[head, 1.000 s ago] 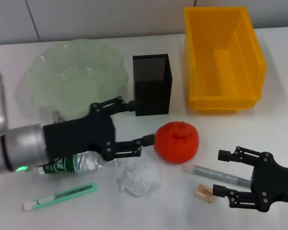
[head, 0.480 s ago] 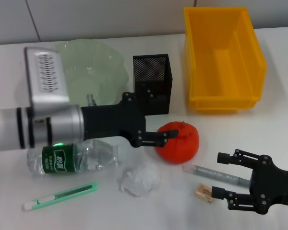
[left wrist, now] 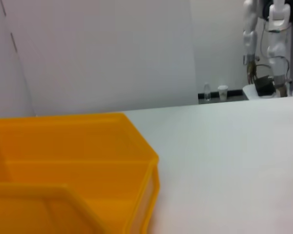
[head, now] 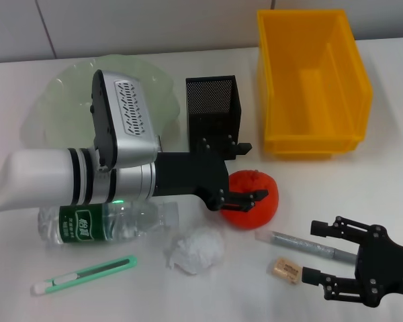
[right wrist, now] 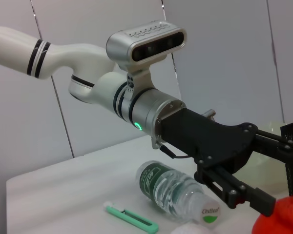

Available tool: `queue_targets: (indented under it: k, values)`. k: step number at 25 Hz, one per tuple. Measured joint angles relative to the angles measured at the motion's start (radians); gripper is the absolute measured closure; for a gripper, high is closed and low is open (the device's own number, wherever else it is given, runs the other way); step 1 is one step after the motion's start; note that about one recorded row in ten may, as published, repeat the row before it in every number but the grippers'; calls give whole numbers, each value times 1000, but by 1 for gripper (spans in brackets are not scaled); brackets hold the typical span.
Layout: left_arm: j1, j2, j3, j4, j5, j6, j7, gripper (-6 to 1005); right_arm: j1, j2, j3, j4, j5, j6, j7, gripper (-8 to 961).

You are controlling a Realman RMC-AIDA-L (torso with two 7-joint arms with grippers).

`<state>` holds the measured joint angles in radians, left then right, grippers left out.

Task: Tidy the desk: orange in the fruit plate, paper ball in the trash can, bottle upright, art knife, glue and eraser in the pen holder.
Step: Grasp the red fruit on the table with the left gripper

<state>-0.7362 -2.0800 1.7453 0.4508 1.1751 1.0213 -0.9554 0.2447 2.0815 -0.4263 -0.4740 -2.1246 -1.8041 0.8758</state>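
Nearest the robot, the right gripper (head: 320,254) hovers low over the white surface (head: 389,174) with its jaws spread wide and empty, beside a small eraser (head: 286,270) and a grey glue stick (head: 302,243) lying flat. To the left along the same front edge lie a green art knife (head: 84,275) and a crumpled paper ball (head: 195,249). Just behind them a clear bottle (head: 107,222) with a green label rests on its side. Above it the left arm reaches across, its left gripper (head: 245,174) poised at the orange (head: 258,200), one finger over the fruit's middle and the other behind it; the jaws stand apart above the fruit, and it cannot be told whether they touch it. The right wrist view shows the same black fingers just beside the orange. Farther back stand the black mesh pen holder (head: 213,107), the pale green fruit plate (head: 67,100) partly hidden by the arm, and a yellow bin (head: 314,80) at the far right.
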Motion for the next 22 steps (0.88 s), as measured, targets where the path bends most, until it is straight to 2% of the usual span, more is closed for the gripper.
queue_targets:
  k: [9,21,22]
  values:
    - [-1,0,54,0,-4,-48,-22,163,-5,0,-2,0,0,0,2,147]
    - [0,0,74,10,-7,-74,-43,356,-7,-1,-3,0,-2,-2,3,148]
    - [0,0,75,12,-7,-75,-43,397,-7,-1,-3,0,-2,-4,4,148]
